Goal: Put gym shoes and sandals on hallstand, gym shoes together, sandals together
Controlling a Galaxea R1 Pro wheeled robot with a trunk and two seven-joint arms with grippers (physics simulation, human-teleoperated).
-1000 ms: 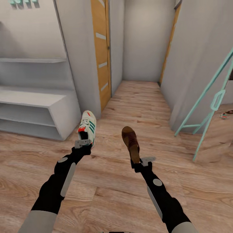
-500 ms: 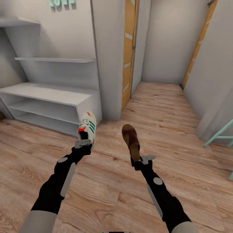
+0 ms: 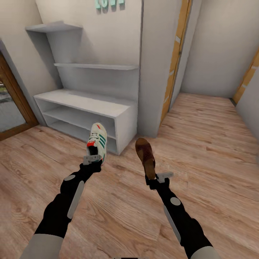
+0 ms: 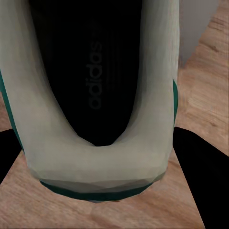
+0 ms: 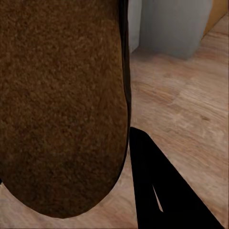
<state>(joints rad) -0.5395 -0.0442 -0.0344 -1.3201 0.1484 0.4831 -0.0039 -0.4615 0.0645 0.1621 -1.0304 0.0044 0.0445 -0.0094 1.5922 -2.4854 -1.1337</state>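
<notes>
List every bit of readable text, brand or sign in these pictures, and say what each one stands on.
"adidas": on the dark insole inside the gym shoe held in the left gripper, read in the left wrist view.
Teal letters on the wall above the hallstand: cut off at the top edge of the head view, not readable.
The sandal in the right gripper: no text visible.

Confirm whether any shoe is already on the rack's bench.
No; the head view shows the rack bare on its bench, the sneaker in the left gripper.
</notes>
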